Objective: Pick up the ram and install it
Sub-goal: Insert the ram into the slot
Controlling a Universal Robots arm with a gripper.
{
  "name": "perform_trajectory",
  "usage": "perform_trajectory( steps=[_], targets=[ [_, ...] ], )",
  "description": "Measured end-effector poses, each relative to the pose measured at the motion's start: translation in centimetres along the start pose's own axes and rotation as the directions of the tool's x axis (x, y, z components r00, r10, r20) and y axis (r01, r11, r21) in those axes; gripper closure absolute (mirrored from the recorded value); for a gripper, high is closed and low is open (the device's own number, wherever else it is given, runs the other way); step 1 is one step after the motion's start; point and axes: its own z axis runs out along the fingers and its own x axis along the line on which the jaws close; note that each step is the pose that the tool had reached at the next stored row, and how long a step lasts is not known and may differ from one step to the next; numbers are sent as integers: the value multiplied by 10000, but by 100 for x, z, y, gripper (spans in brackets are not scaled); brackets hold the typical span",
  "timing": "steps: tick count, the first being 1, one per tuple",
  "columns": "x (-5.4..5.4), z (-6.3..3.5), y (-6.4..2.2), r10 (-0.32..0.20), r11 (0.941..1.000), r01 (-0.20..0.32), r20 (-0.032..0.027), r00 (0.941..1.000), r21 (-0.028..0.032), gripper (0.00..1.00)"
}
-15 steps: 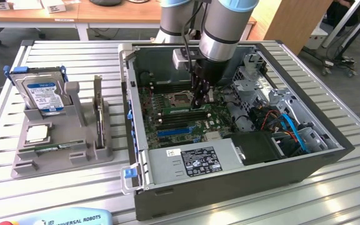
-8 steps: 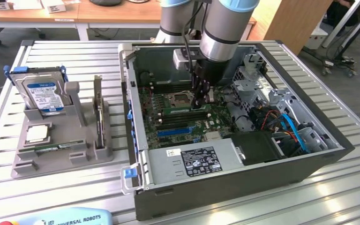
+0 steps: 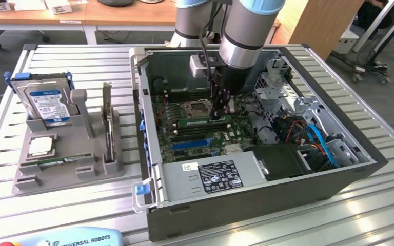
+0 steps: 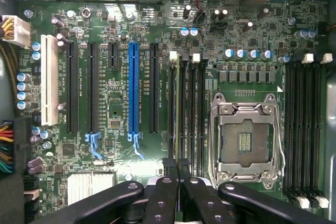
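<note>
End effector (image 4: 176,167) narrow, pinched on ram (image 4: 177,111) nr one end. Ram stands edge-on along mobo slot just beside CPU socket (image 4: 244,141), inside PC case (image 3: 252,205) on tabletop (image 3: 375,218). Seated or not: can't tell.

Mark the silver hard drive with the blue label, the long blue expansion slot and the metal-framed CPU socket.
Silver hard drive (image 3: 45,101): exterior view, blue label.
Blue expansion slot (image 4: 135,87): wrist view, mid-length.
Metal-framed CPU socket (image 4: 244,141): wrist view, centre contacts.
</note>
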Motion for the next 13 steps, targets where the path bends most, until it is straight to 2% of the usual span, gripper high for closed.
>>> perform_trajectory(
  steps=[5, 13],
  targets=[
    [1, 39, -2, 0, 10000, 0, 0, 10000, 0, 88],
    [1, 39, -16, 0, 10000, 0, 0, 10000, -1, 88]
  ],
)
